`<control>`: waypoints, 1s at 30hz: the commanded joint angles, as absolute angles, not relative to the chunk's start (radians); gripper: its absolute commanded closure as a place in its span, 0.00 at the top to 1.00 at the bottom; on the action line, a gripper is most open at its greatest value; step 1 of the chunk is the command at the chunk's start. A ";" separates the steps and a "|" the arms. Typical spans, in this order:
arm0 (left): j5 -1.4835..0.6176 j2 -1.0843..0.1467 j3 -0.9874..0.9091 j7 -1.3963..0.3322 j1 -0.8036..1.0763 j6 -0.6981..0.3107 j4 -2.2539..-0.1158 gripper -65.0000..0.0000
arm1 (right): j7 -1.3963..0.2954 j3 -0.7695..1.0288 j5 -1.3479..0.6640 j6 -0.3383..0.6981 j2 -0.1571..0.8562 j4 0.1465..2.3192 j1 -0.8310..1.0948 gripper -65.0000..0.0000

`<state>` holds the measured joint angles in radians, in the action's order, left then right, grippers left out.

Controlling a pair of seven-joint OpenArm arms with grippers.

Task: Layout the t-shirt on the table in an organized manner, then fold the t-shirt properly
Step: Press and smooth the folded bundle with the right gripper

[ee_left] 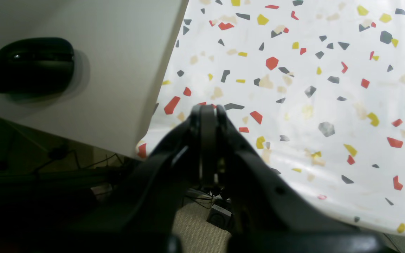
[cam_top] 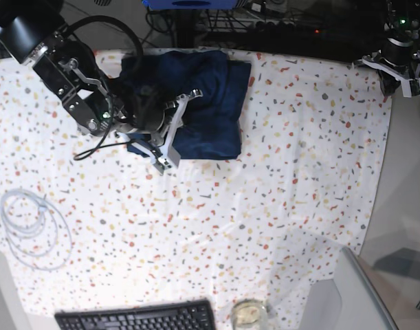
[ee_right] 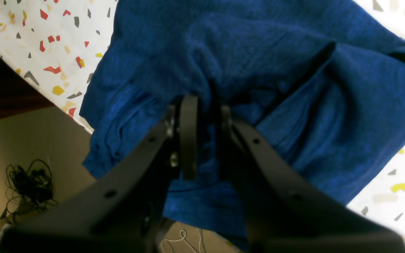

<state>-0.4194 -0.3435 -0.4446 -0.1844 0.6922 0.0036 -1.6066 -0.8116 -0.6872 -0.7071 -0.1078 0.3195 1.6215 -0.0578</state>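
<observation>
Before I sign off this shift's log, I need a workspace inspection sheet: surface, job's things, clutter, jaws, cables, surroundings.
Surface: speckled table, cloth a bit wrinkled.
Job's things: t-shirt bunched at the far edge, not laid out.
Clutter: keyboard and glass jar at the near edge; black mouse on grey surface beside the cloth.
Jaws: right gripper nipping a t-shirt fold; left gripper shut, empty, near the table corner.
Cables: white coil on the table; tangle on the floor.
Surroundings: dark equipment behind the table.

No readable text anywhere (keyboard legends blurred).
</observation>
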 commanded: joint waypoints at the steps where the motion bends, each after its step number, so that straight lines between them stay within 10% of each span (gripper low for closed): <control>1: -0.418 -0.357 -0.455 -0.165 0.699 0.010 -1.620 0.00 | -0.799 -0.682 -0.719 -0.104 0.314 1.643 -0.079 0.09; 26: -0.418 -0.357 -0.453 -0.165 0.699 0.010 -1.620 0.00 | -0.914 -0.684 -0.716 -0.113 0.097 1.590 -0.228 0.10; 30: -0.418 -0.357 -0.455 -0.165 0.702 0.010 -1.620 0.00 | -1.003 -0.684 -0.714 -0.186 0.199 1.788 -0.150 0.37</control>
<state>-0.4202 -0.3405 -0.4442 -0.1844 0.6949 0.0036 -1.6066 -1.0164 -0.6876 -0.7052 -0.1875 0.2024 1.7756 -0.1299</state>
